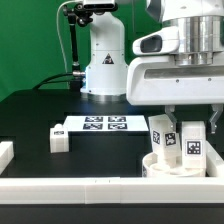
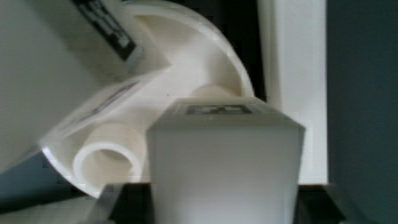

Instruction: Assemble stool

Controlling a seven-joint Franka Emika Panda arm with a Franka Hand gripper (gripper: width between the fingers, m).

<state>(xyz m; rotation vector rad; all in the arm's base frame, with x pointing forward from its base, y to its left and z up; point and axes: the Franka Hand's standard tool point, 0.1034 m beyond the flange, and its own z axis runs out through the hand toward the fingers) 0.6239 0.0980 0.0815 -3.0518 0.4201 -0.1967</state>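
The round white seat [image 1: 172,166] lies at the exterior view's right, near the front rail. One tagged white leg [image 1: 160,134] stands on it. My gripper [image 1: 192,124] is right above the seat, shut on a second tagged leg [image 1: 193,144] that it holds upright with its lower end at the seat. In the wrist view this leg [image 2: 228,150] fills the gap between my gripper's [image 2: 235,205] dark fingers [image 2: 121,205]. The seat's curved rim [image 2: 187,70] lies beyond it. A third leg [image 1: 58,140] lies loose on the table at the exterior view's left.
The marker board [image 1: 104,125] lies flat mid-table. A long white rail [image 1: 70,184] runs along the front edge, and another white rail piece [image 1: 5,153] sits at the exterior view's left. The arm's base [image 1: 103,60] stands at the back.
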